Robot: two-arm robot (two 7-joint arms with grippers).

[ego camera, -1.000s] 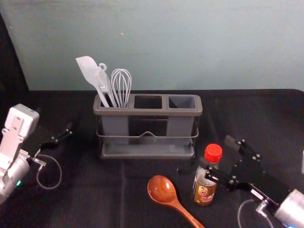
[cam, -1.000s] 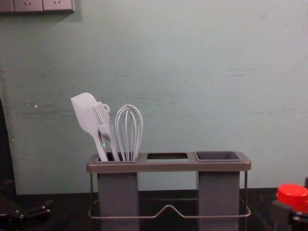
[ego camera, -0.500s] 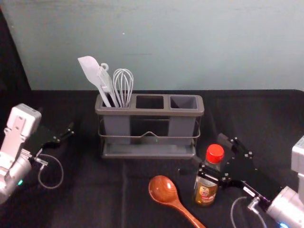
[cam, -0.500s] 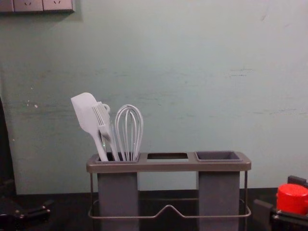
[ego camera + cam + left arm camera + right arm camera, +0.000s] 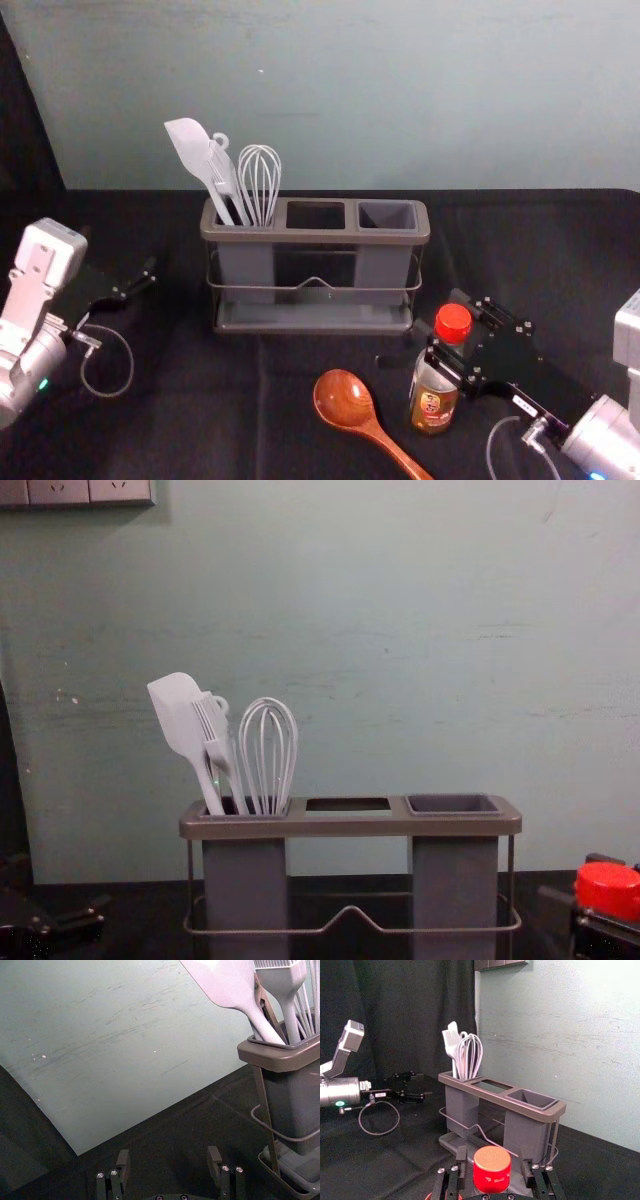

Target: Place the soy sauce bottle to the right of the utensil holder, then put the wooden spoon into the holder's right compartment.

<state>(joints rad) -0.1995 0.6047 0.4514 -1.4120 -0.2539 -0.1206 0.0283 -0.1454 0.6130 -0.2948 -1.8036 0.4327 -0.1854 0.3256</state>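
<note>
Across the dark-covered table [image 5: 180,420], we held our right gripper [image 5: 440,313] unclenched, jaws astride the upright soy sauce bottle [image 5: 433,402] toward the near right corner; our left gripper [image 5: 118,250] idled toward the left edge, jaws parted.

Silver cylindrical arms [image 5: 30,370] carry white boxy housings [image 5: 45,262], looped grey cables [image 5: 132,362] and black, silver-screwed linkages [image 5: 495,362].

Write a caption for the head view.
Black right gripper, open around a red-capped soy sauce bottle; round-bowled brown wooden spoon and grey utensil holder nearby.
</note>
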